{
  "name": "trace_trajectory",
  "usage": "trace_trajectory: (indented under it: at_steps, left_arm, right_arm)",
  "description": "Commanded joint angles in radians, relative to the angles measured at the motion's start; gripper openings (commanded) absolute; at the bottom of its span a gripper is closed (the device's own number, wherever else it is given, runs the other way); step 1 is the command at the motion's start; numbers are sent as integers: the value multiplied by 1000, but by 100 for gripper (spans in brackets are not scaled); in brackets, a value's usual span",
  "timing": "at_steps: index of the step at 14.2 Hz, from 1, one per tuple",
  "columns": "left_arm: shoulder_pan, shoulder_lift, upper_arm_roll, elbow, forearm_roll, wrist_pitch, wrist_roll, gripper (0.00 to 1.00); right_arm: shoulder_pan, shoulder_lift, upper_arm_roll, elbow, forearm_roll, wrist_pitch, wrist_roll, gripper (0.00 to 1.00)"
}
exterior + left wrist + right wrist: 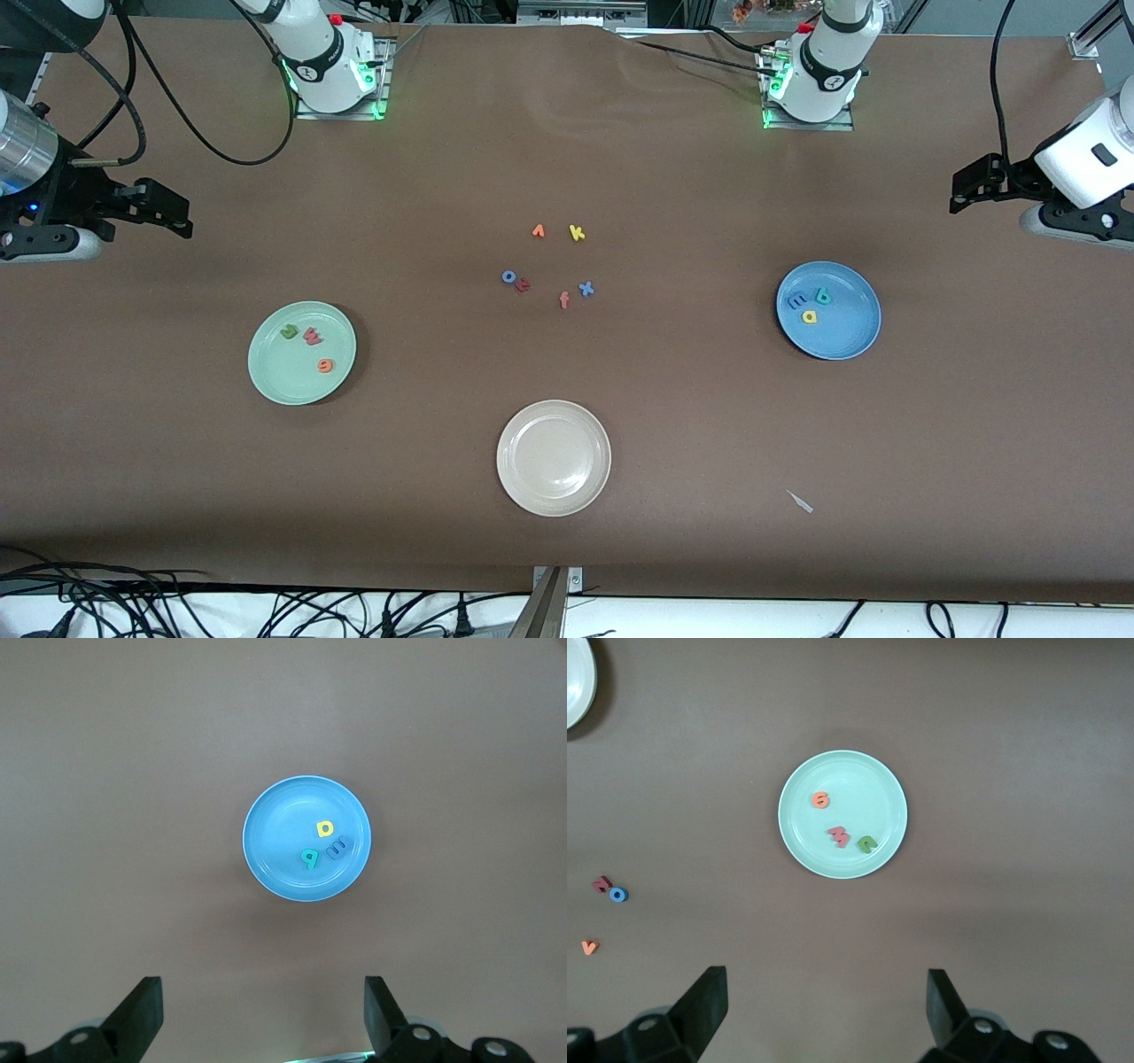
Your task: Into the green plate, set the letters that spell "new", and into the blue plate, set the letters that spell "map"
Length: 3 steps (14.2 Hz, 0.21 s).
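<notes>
Letters spelling "new" [308,341] lay in the green plate [275,377] and "map" [811,305] in the blue plate [850,337], seemingly sorted; left hand [961,188] and right hand [177,213] waited released at the worktop's ends.

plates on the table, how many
3: the green plate toward the right arm's end, the blue plate toward the left arm's end, the cream plate between them, nearest the front camera.

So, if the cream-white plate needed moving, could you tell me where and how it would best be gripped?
Probably by its rim. The cream-white plate lies flat and upright on the table, nearest the front camera, holding nothing, and is far too wide to span. A gripper coming from above, one finger inside the shallow raised rim and one outside, at the edge facing the arms, looks the likeliest hold. Both grippers are open, off at the table's ends.
</notes>
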Motion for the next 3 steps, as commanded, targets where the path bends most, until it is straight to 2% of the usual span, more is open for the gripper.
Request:
trace_trajectory:
  at_steps: [1, 3]
  left_arm:
    - [1, -9, 3, -7, -36, -8, 21, 100]
    - [1, -9, 3, -7, -36, -8, 20, 100]
  right_arm:
    - [-5, 4, 7, 18, -2, -9, 6, 99]
    - [-5, 4, 7, 18, -5, -9, 2, 99]
